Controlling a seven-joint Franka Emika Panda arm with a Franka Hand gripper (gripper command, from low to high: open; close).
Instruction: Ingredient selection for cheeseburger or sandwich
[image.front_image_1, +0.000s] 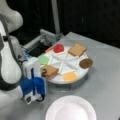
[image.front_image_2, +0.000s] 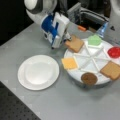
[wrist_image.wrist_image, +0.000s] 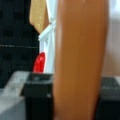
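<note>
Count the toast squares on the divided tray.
2. One toast square sits at the claw; the second toast square lies across the tray, beside the patty.

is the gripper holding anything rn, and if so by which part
Yes: the gripper is shut on a brown toast square, pinching it at its edge nearest the arm, over the divided tray. The white plate has nothing on it.

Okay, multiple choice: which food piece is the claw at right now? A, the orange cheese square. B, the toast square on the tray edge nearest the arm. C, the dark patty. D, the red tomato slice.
B: in both front views the claw sits at the near toast square, which fills the wrist view between the fingers; the white plate holds nothing.
</note>
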